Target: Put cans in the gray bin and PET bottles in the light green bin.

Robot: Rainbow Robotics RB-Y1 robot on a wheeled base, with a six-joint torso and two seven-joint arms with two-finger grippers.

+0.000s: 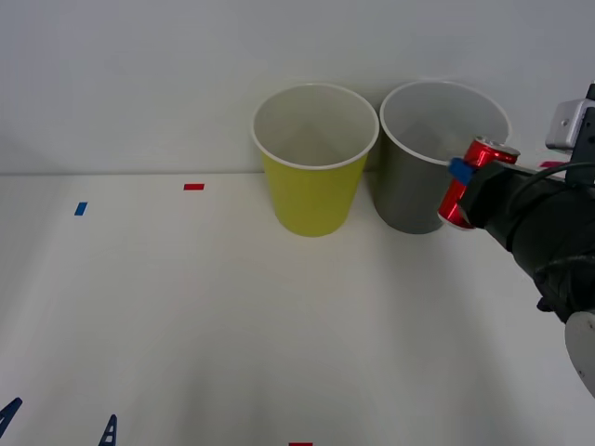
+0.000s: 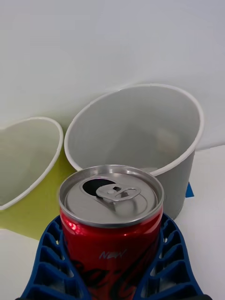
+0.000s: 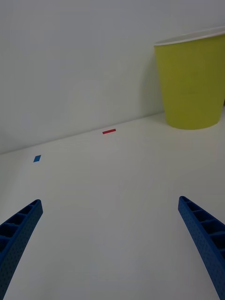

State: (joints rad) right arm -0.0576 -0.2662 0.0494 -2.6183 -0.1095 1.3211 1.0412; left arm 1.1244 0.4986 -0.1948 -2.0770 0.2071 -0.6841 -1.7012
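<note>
The light green bin [image 1: 315, 163] and the gray bin [image 1: 437, 158] stood upright side by side at the back of the white table [image 1: 186, 316], near the wall, their rims close together. What could be seen of the green bin's white inside held nothing; the gray bin's pale inside also looked bare, though its floor was partly hidden and hard to judge. The right gripper [image 1: 462, 190] reached in from the right, its blue ribbed fingers [image 2: 49, 255] clamped on either side of the red can [image 2: 111, 229], which it held off the table against the gray bin's near right side, its silver top about level with the rim. The left gripper [image 3: 110, 243] hung low over the table's near left part, its fingers spread wide apart.
</note>
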